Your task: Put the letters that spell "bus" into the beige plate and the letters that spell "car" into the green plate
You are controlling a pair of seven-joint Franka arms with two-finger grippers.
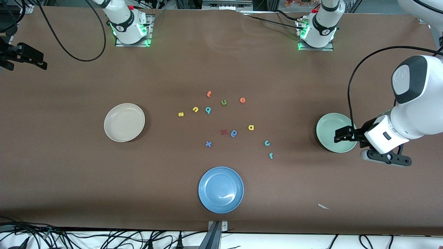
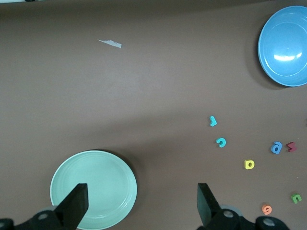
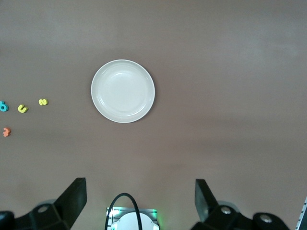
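Observation:
The beige plate lies toward the right arm's end of the table and holds nothing. The green plate lies toward the left arm's end, also bare. Yellow s, yellow u and the teal looped letter lie in a row mid-table. Yellow a, teal c and teal r lie nearer the green plate. My left gripper hangs open over the green plate's rim. My right gripper is open, high above its base.
A blue plate sits near the front edge. Among the letters lie a green u, orange t, orange e, red letter, darker blue looped letter and blue x. A paper scrap lies near the front.

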